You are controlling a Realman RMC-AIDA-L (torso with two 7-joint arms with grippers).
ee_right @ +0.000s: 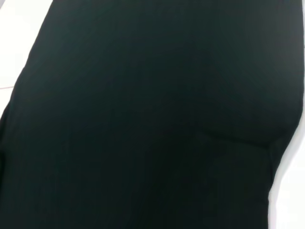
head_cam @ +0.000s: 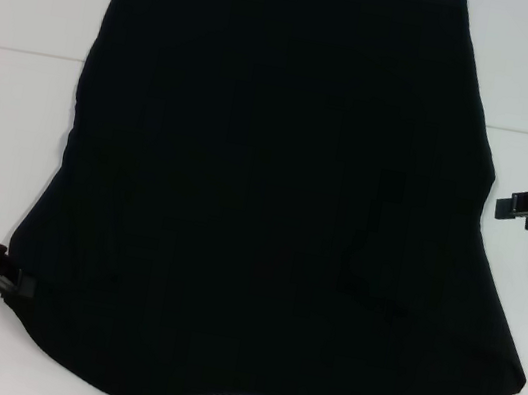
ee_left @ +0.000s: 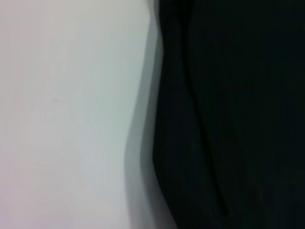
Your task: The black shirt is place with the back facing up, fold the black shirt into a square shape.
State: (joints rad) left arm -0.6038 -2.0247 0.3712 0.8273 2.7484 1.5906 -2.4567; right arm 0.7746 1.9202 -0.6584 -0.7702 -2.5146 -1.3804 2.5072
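The black shirt lies spread flat on the white table, filling most of the middle of the head view. Its straight hem runs along the far edge, at twelve o'clock, and the curved neck opening sits at six o'clock, nearest the robot. Both sides look folded inward, so the cloth narrows toward the far end and flares out toward the near corners. No lettering shows on the upper face.

The left gripper reaches in at about eight o'clock, low over the table, with its tip right at the shirt's near left edge. Whether its jaws have cloth between them, I cannot tell. The left wrist view shows only the shirt's edge lying against the white surface.

The right gripper is out at three o'clock, just beside the shirt's right edge and apart from it. Its jaws stand partly open. Its wrist view is almost all black fabric.
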